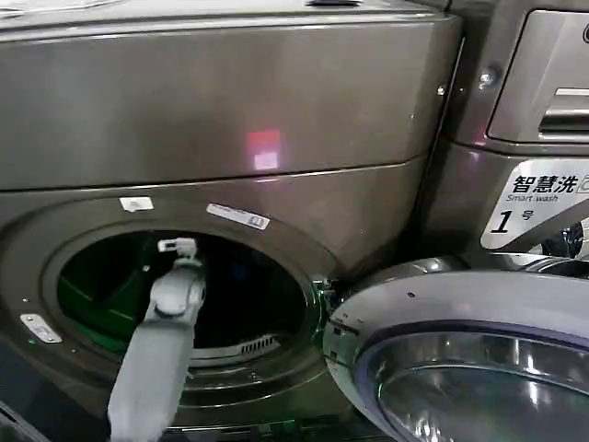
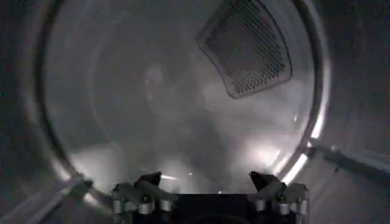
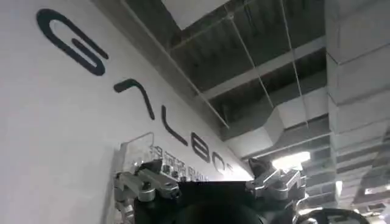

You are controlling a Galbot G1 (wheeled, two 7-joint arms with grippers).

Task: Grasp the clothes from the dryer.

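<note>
Currently, the left gripper [image 2: 210, 182], jaws spread wide and empty, reaches inside the grey front-loading metal dryer [image 1: 230, 129], where no clothes lie against the drum's rear wall.

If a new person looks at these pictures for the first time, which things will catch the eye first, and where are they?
First comes the left arm reaching into the round opening of the dryer, with the open door swung out to the robot's right. In the left wrist view, the left gripper is open inside the dim drum, facing a perforated vent panel. The right gripper is open, pointing up toward a ceiling.
</note>
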